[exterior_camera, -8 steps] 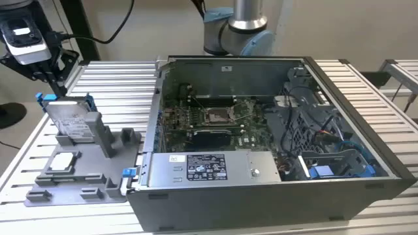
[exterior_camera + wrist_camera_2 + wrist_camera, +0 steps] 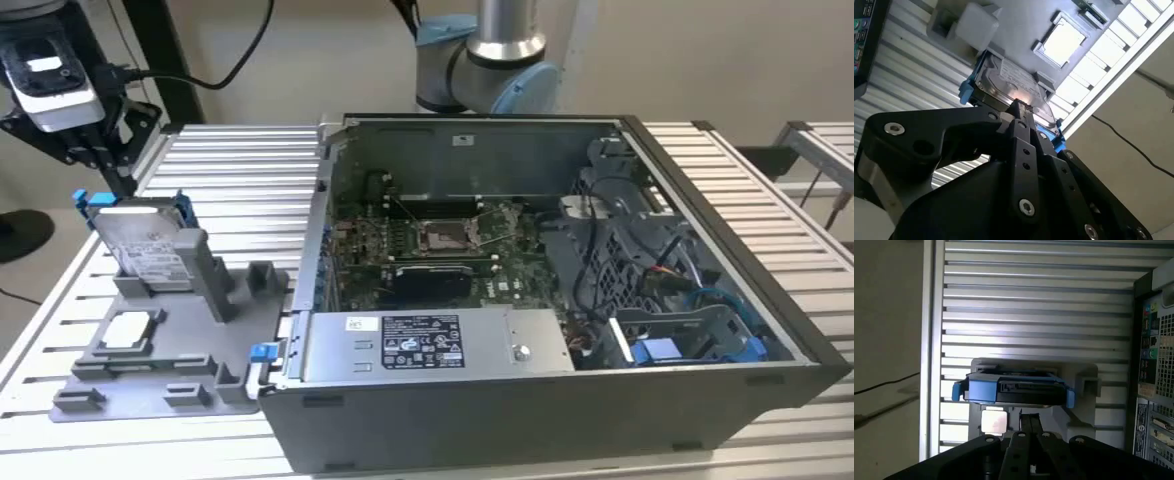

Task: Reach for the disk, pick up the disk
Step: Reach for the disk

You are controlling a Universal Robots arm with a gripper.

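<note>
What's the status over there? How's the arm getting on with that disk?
Gripper at the disk's top edge. Disk standing on edge in the grey holder, not lifted. Nothing between them.

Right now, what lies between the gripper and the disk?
Nothing. In the exterior view the gripper hangs above the disk, and its fingertips reach the disk's top edge.

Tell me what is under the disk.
The disk stands tilted in a grey holder on the slatted table. Its lower edge is hidden by the holder's slot.
</note>
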